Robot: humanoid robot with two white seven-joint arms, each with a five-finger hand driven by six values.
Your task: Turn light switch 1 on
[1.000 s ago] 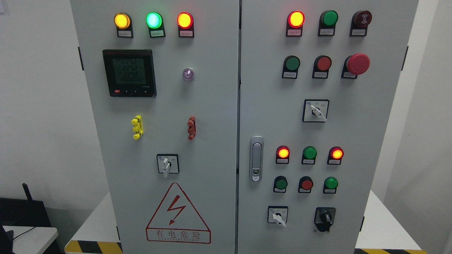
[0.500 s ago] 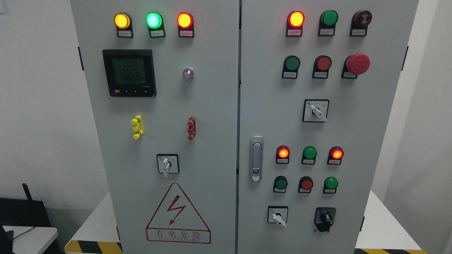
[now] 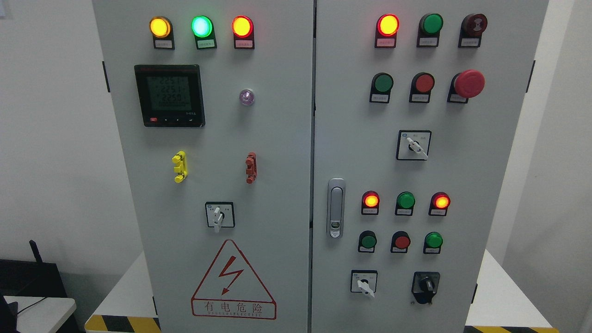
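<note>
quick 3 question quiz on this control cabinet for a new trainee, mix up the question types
1. True or false: the top row of the left door shows yellow, green and red lamps, all lit.
2. Multiple choice: the red mushroom button sits on the A) left door B) right door C) side wall.
3. Fill in: the door handle is on the ____ edge of the right door.

Key: 1 true. 2 B. 3 left.

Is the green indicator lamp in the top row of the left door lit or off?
Lit. The green lamp glows bright, between a lit yellow lamp and a lit red lamp.
</note>
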